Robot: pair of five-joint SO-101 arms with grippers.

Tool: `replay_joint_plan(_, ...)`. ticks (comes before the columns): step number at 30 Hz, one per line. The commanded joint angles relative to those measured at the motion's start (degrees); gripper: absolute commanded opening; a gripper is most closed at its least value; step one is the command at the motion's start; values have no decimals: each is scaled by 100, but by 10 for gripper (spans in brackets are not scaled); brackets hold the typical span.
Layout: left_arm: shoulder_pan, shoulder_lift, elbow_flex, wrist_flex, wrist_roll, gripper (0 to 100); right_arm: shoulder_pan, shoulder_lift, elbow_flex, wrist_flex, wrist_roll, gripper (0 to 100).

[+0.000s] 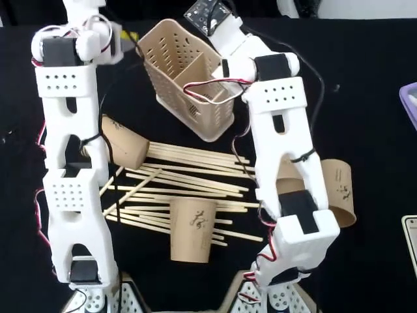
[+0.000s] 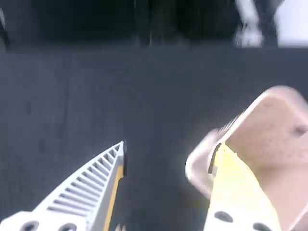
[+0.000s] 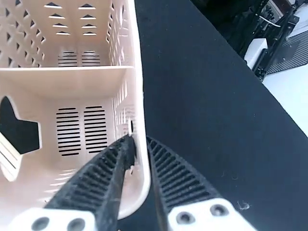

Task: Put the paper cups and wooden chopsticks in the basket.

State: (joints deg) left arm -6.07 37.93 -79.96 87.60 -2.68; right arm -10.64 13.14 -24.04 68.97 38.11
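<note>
The beige slotted basket point(image 1: 189, 78) stands at the back of the black table, tilted, with a divider inside. My right gripper point(image 3: 139, 140) is shut on the basket's point(image 3: 96, 86) side wall, one finger inside and one outside; in the high view it point(image 1: 225, 65) sits at the basket's right rim. My left gripper point(image 2: 168, 147) is open beside a corner of the basket point(image 2: 274, 130) and holds nothing; seen from above it point(image 1: 127, 39) is at the basket's left. Four paper cups lie on the table point(image 1: 124, 140) point(image 1: 192, 228) point(image 1: 339, 189). Wooden chopsticks point(image 1: 182, 176) are scattered between the arms.
A purple container point(image 1: 410, 98) shows at the right edge, with a white object point(image 1: 410, 241) below it. Black table stretches to the right of the basket point(image 3: 216, 120).
</note>
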Motion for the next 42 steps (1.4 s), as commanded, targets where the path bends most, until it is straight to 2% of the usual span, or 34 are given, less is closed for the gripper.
replay_joint_plan(1, 268, -378, -549, -448, -273, 296, 26, -40, -31, -44, 79, 11)
replay_joint_plan(6, 391, -404, 101, -607, -325, 296, 35, -13, -13, -35, 79, 11)
replay_joint_plan(12, 400, -352, 567, -378, -352, 296, 35, -22, 13, 0, 79, 11)
replay_joint_plan(20, 567, -343, 1042, -369, -1037, 295, 26, -40, 13, 9, 79, 11)
replay_joint_plan(22, 637, -343, 1077, -352, -1240, 258, 44, -40, 13, 9, 79, 11)
replay_joint_plan(27, 681, -185, 1235, -352, -1002, 31, 53, -40, -22, 0, -290, 11)
replay_joint_plan(31, 593, -193, 1244, -246, -554, 30, 132, -48, -40, -44, -932, 11)
replay_joint_plan(36, 558, -202, 734, 580, -114, 30, 519, -4, -48, -554, -1697, 11)
replay_joint_plan(39, 576, -141, 277, 1116, 35, 30, 589, 4, -22, -826, -1873, 11)
replay_joint_plan(42, 576, -185, 136, 1319, 220, 30, 484, -22, -66, -844, -1890, 11)
